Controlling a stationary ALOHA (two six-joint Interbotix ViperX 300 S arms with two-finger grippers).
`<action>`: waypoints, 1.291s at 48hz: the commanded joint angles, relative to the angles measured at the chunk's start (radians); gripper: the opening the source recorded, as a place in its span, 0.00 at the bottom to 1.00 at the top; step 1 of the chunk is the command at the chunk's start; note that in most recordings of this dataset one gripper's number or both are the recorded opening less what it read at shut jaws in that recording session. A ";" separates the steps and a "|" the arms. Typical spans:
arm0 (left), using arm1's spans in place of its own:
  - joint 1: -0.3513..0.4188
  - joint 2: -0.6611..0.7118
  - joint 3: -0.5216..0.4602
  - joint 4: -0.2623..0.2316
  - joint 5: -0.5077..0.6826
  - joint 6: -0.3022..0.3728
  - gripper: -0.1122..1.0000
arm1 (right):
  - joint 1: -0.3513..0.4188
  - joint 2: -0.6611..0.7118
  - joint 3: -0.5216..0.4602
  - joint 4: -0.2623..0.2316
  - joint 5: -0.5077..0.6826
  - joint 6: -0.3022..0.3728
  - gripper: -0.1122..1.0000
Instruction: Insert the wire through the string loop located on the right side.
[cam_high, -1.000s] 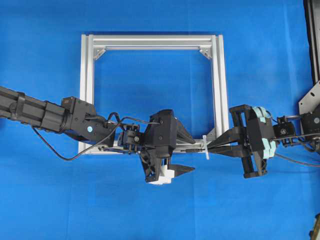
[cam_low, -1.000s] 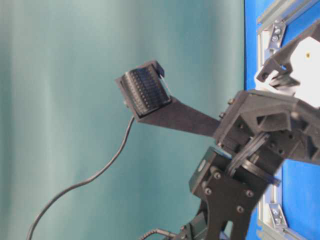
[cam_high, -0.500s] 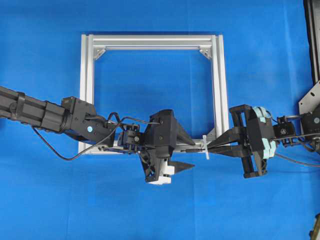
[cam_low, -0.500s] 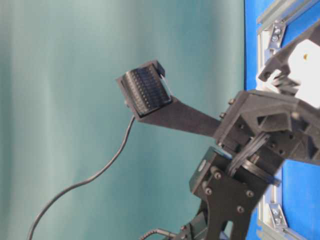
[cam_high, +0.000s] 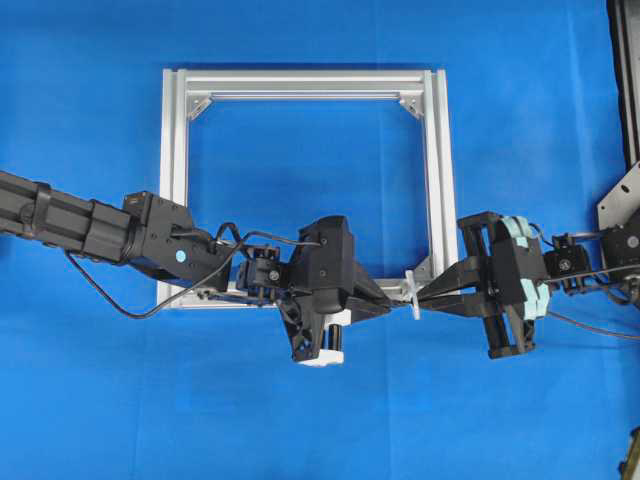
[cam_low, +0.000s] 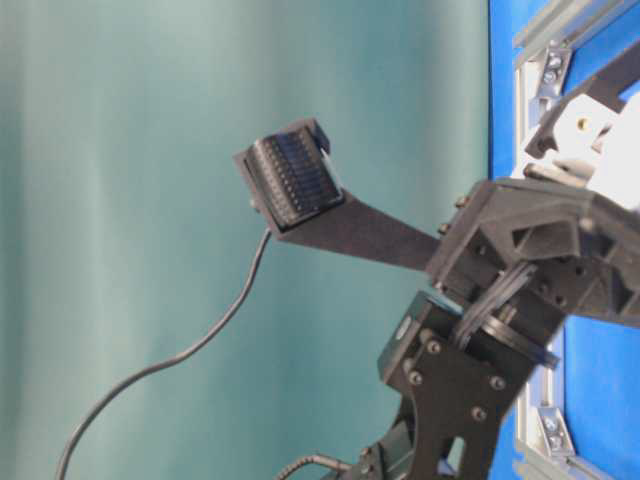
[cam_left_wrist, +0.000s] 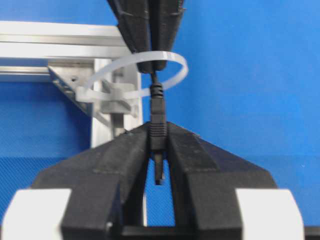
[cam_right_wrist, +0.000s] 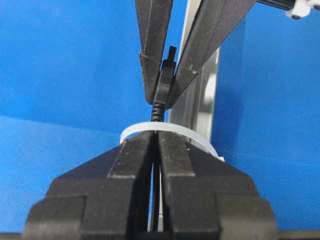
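Left gripper (cam_left_wrist: 159, 150): jaws closed on the plug end of the wire (cam_left_wrist: 158, 127), seen clearly in both wrist views; the plug's tip pokes out behind the pads, its strain relief runs forward.

Right gripper (cam_right_wrist: 156, 145): jaws pressed together on the wire's thin cable, as the right wrist view shows; its fingertips sit right at the string loop (cam_right_wrist: 165, 131).

String loop: a pale translucent tie, fixed at the lower right corner of the aluminium frame (cam_high: 435, 180). In the left wrist view the wire passes through the ring, the plug on the near side, the right gripper's fingers on the far side. In the overhead view the loop (cam_high: 410, 293) is only a small white sliver between the two gripper tips, and the wire cannot be made out there.

Overhead view: both arms meet tip to tip at the frame's lower rail; left gripper (cam_high: 385, 303), right gripper (cam_high: 425, 297).

Table-level view: the ribbed housing of a wrist camera on its bracket, the gripper's body beside it, a thin dark cable hanging below; neither wire nor loop discernible.

Counter (cam_high: 300, 420): blue cloth cover. Backdrop in table-level view: plain teal wall (cam_low: 120, 200).
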 joint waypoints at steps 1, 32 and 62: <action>-0.005 -0.020 -0.028 0.003 -0.006 -0.002 0.17 | -0.003 -0.006 -0.009 0.000 -0.002 -0.002 0.07; -0.005 -0.018 -0.040 0.003 -0.005 -0.003 0.17 | -0.003 -0.044 0.025 0.014 0.081 0.008 0.77; -0.003 -0.186 0.187 0.003 -0.003 0.009 0.17 | -0.003 -0.044 0.020 0.015 0.086 0.006 0.77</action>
